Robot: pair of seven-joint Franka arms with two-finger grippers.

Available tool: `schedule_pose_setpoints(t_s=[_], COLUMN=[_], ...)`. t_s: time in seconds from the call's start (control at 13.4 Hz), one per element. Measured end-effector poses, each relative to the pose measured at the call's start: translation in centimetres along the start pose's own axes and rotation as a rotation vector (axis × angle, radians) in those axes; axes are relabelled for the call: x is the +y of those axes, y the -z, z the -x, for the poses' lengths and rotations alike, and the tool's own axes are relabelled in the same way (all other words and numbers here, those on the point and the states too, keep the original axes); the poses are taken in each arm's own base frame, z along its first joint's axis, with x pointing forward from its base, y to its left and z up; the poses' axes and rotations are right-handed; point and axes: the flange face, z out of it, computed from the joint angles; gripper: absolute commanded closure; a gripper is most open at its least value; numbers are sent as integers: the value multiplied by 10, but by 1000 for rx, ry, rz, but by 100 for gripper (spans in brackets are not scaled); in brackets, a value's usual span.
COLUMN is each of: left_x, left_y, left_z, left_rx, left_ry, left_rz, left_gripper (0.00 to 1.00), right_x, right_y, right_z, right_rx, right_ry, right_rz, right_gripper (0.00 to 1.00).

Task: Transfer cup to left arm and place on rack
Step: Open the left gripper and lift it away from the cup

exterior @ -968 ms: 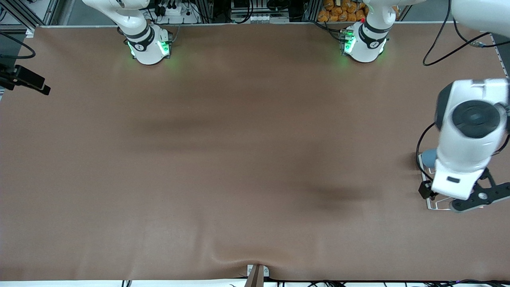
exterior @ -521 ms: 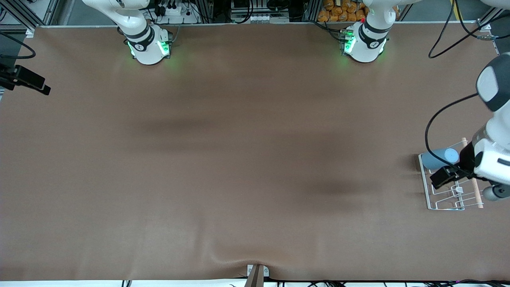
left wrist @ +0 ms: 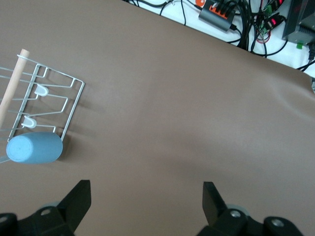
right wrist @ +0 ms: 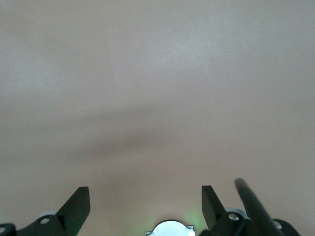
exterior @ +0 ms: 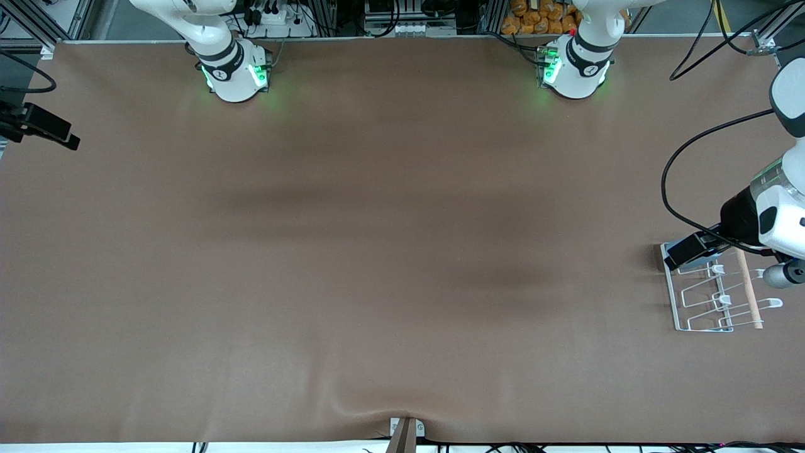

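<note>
Light-blue plain cup (left wrist: 34, 148), white wire rack (left wrist: 58, 103) with pale wooden rod (left wrist: 13, 86), brown table (exterior: 352, 251)

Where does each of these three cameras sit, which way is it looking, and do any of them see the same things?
Front view: high across the brown table, facing both arm bases; the left gripper is over the small white wire rack.
Left wrist view: on the left arm, looking down at the rack and the light-blue tumbler cup; open black fingers show.
Right wrist view: on the right arm, looking down at bare table; open fingers show.
Shared: front and left wrist views both show the rack.
</note>
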Motion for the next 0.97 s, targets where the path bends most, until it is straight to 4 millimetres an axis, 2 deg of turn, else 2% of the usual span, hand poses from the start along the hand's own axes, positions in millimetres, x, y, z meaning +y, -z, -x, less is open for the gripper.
schedule_pose_setpoints(t_s=[0.37, 0.74, 0.97], left_x=[0, 3, 5], left_y=[19, 19, 26], left_z=[18, 22, 31], left_rx=[-43, -43, -43], left_ry=[-14, -121, -143], left_rz=[-29, -53, -59], left_gripper=[0, 0, 0], right_x=[0, 1, -4], right_y=[0, -1, -12], right_z=[0, -2, -12], right_rx=[1, 3, -6], right_ry=[0, -3, 5], right_rz=[0, -1, 0], right_gripper=[0, 0, 0])
